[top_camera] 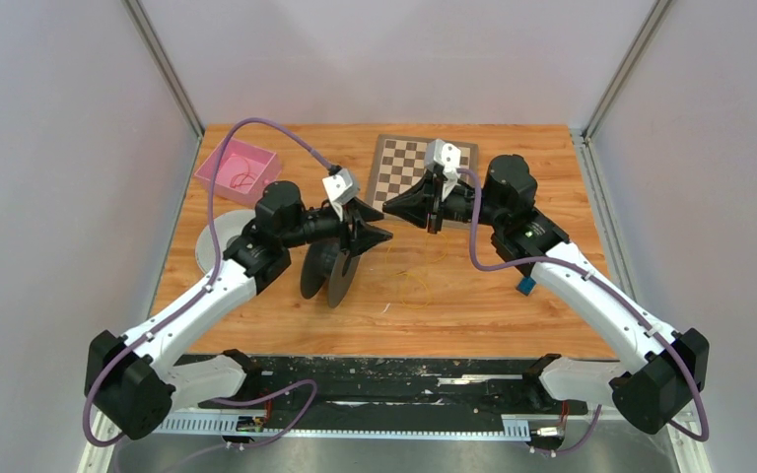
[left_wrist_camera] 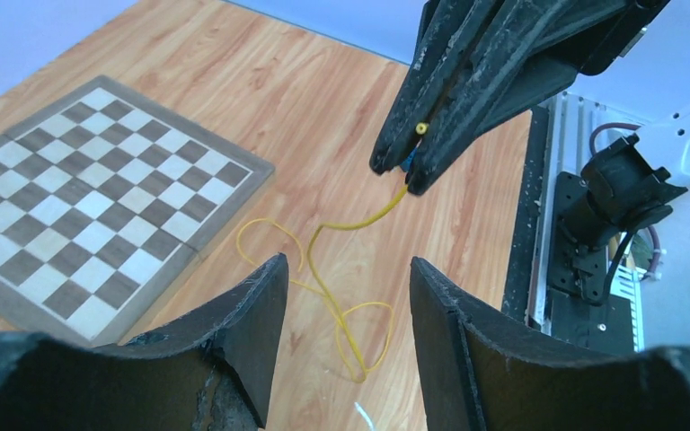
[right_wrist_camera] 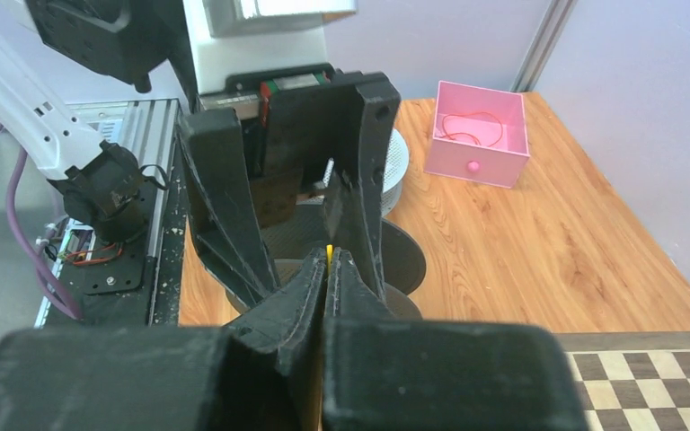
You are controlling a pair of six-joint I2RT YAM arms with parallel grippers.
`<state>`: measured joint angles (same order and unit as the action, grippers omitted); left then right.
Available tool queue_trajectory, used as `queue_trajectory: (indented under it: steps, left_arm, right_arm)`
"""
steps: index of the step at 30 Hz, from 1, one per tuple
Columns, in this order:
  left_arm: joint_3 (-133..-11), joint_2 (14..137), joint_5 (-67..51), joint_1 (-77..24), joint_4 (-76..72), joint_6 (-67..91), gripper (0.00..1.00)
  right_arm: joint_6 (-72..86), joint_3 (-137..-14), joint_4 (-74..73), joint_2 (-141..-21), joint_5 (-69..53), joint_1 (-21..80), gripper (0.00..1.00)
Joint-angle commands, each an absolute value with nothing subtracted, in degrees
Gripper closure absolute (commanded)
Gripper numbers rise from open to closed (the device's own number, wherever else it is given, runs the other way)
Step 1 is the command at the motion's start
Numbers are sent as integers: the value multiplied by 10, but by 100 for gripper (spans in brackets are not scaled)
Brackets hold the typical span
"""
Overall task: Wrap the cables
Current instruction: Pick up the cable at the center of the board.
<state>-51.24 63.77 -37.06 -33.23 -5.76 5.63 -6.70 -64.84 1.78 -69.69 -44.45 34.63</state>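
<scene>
Above the table [top_camera: 513, 305] middle, we reach both arms tip to tip: our right gripper [left_wrist_camera: 397, 175] pinches the yellow cable [left_wrist_camera: 352, 224] end, and our left gripper [left_wrist_camera: 346, 269] fingers spread wide.

I count: yellow cable [left_wrist_camera: 350, 223], orange-red cable [right_wrist_camera: 472, 127] = 2; grey spool [top_camera: 219, 241], black spool [top_camera: 330, 271] = 2; pink box [right_wrist_camera: 449, 162], chessboard [top_camera: 404, 172], blue block [top_camera: 525, 286] = 1 each.

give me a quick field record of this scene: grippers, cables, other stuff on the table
left gripper: open, holding nothing, pointed at the right gripper
right gripper: shut on one end of the yellow cable
yellow cable: runs down from the right gripper into loose loops on the table
orange-red cable: lying in the pink box
black spool: under the left arm's wrist
grey spool: beside the left arm
chessboard: far side, nothing on it
</scene>
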Motion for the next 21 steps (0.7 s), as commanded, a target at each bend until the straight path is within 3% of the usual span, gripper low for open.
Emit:
queue_trajectory:
  steps: [1,12,14,16,18,21]
  left_arm:
    - [-541,660,-356,-353,-123,69,42]
    - [-515,657,-290,-377,-189,122,53]
    - [-515,659,-285,-377,-184,125,63]
    - [-513,658,-285,-377,-184,135,84]
    - [-510,656,-288,-377,-185,148,96]
    - [-515,657,-286,-377,-172,185,100]
  right_arm:
    - [-45,-661,21,-692,-463,346,100]
    - [-48,-640,22,-696,-477,347,98]
    - [-49,-639,22,-694,-478,347,97]
    - [-53,-635,22,-689,-472,347,95]
    - [-54,-633,22,-684,-459,346,91]
    - [-49,-634,22,-663,-435,346,87]
